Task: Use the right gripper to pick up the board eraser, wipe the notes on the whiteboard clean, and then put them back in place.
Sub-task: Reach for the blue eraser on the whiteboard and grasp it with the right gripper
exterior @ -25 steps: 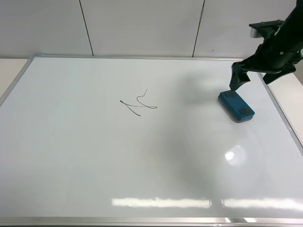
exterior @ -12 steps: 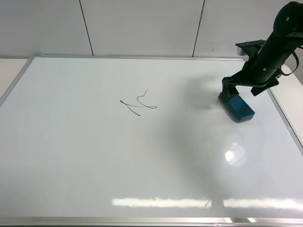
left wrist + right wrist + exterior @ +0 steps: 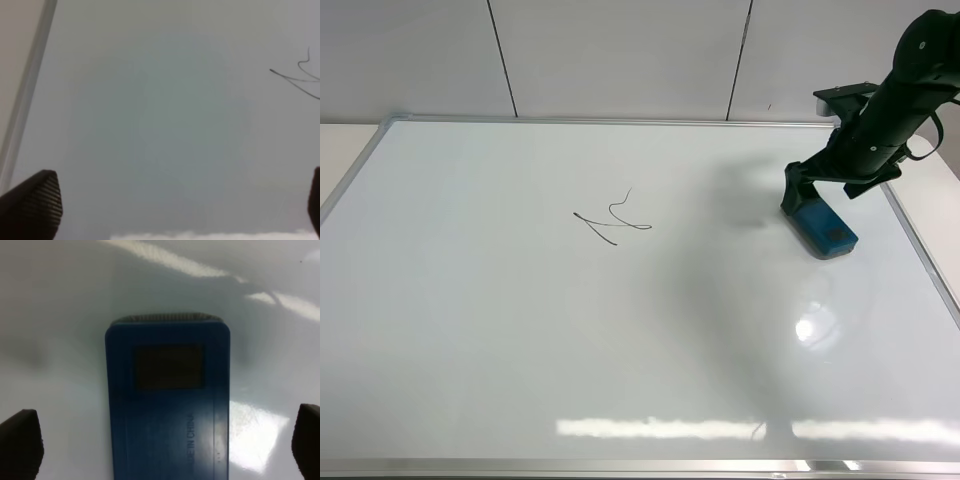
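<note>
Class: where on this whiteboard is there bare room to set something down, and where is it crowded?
Bare: the near half of the whiteboard, and its left side up to the notes. Crowded: far right corner, where the right end effector straddles the board eraser.

I lose the far end of the board eraser (image 3: 830, 235) behind the right gripper (image 3: 810, 198); my left wrist view crops the notes (image 3: 299, 79).

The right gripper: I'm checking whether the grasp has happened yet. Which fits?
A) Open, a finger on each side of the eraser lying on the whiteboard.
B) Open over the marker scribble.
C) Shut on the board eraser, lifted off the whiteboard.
A: the right wrist view shows the right gripper with its fingers wide apart, clear of the board eraser, which lies flat on the whiteboard.
</note>
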{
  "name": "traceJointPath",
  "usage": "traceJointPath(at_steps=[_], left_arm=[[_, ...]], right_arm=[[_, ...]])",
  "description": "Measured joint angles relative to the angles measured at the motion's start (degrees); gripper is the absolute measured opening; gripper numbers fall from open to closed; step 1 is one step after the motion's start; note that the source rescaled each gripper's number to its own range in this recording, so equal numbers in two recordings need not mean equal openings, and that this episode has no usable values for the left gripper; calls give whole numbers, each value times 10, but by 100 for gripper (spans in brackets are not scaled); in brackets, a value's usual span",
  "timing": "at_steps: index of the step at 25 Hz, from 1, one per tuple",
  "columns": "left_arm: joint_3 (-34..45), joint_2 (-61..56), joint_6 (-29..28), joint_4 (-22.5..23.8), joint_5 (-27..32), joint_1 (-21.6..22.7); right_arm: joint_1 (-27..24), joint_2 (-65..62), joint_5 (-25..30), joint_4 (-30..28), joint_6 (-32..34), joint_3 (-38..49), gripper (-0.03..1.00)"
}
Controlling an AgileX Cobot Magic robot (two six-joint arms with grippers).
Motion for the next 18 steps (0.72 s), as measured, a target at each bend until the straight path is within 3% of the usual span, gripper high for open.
traceJointPath(at_steps=[18], left_arm=[[0,0,0,0,0,0]], right_arm=[[18,42,-10,3,-15,0,100]])
